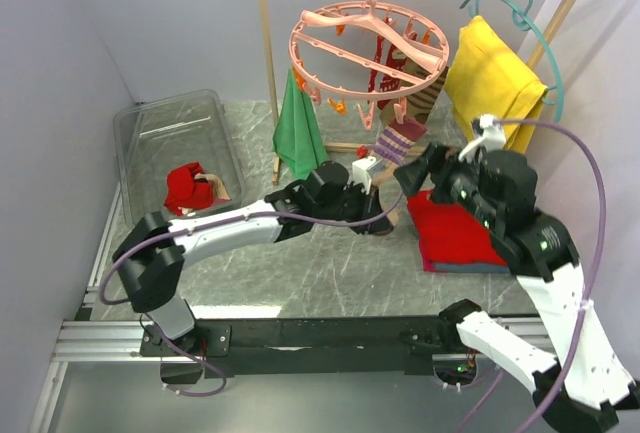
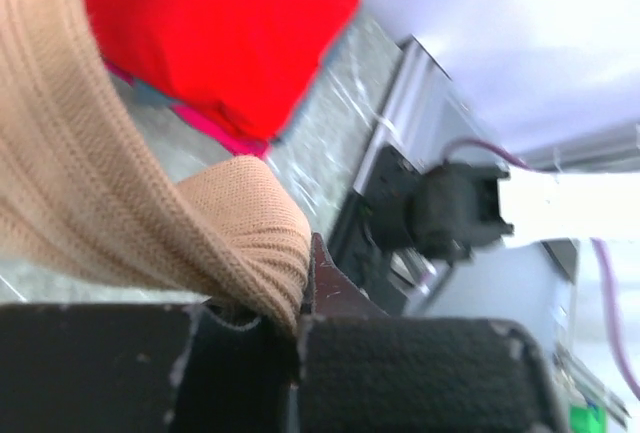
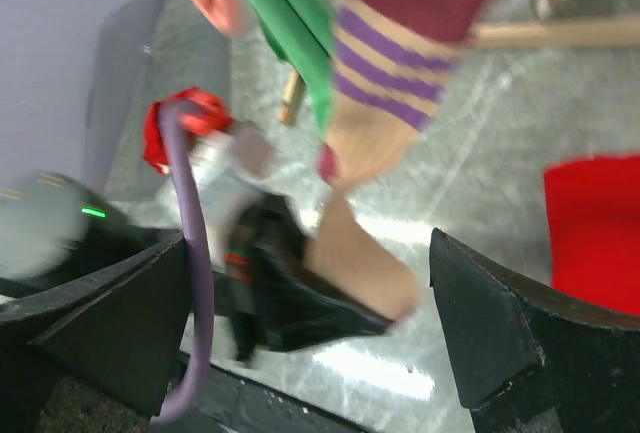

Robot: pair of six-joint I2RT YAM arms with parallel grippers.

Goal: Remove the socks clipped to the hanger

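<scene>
Sock, tan with striped cuff, stretches below the hanger into the clamped left gripper; right gripper gapes wide beside it. Bin left of hanger holds red socks.

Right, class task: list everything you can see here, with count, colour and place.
hanger: one, salmon-pink, on the wooden rack
socks: at least three, red-patterned and tan, under the hanger; more in the bin
green cloth: one, left of hanger
yellow cloth: one, on teal hanger
bin: one, clear, left
red cloth: one, folded, right
left gripper: shut on tan sock
right gripper: open
</scene>
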